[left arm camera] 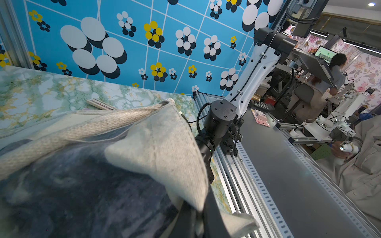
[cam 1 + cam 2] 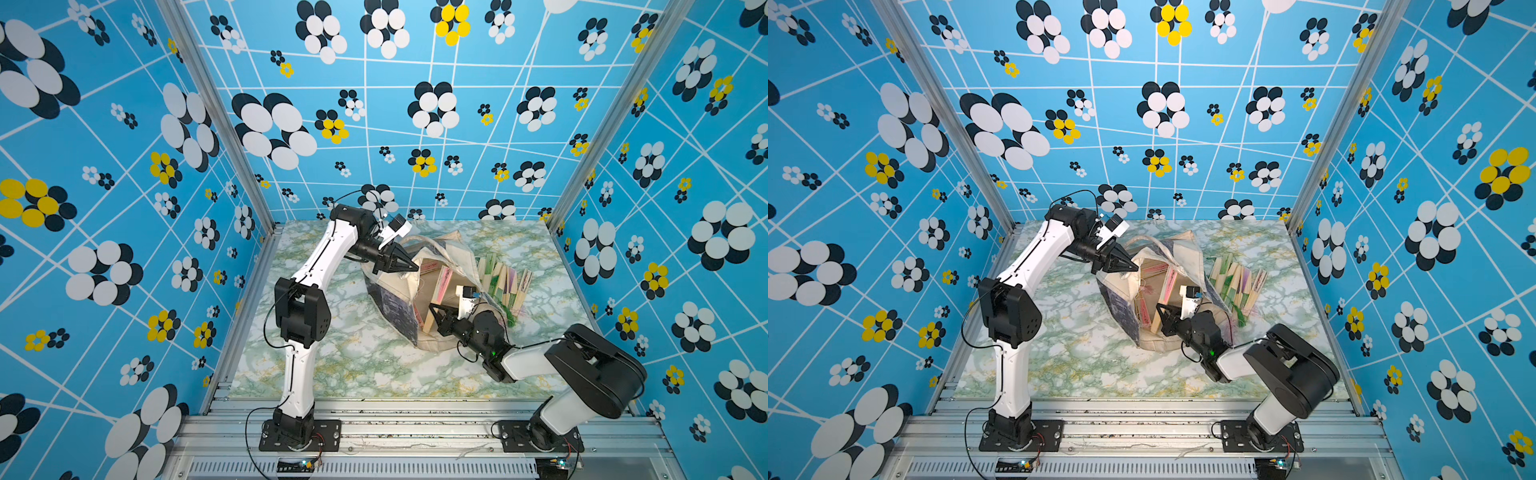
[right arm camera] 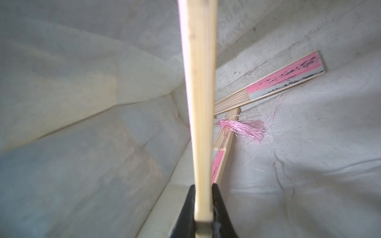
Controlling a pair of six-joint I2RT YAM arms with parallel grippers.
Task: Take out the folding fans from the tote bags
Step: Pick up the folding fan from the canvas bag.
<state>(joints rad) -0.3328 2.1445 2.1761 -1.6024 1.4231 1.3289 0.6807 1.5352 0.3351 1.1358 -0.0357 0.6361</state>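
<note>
The tote bag (image 2: 392, 305) (image 2: 1121, 309) lies on its side mid-table, mouth held open. My left gripper (image 2: 411, 266) (image 2: 1133, 266) is shut on the bag's upper rim; in the left wrist view cream cloth (image 1: 162, 142) is pinched at the gripper (image 1: 199, 224). My right gripper (image 2: 433, 311) (image 2: 1161, 311) reaches into the mouth, shut on a pale bamboo folding fan (image 3: 199, 99) (image 2: 438, 291). Two more pink-edged fans (image 3: 284, 79) (image 3: 220, 164) and a pink tassel (image 3: 246, 127) lie inside the bag. Several fans (image 2: 503, 282) (image 2: 1237, 282) are piled on the table just right of the bag.
The marbled tabletop (image 2: 332, 357) is walled by blue flowered panels on three sides. An aluminium rail (image 2: 415, 419) carrying both arm bases runs along the front edge. The right arm's wrist (image 1: 218, 123) stands close beside the bag.
</note>
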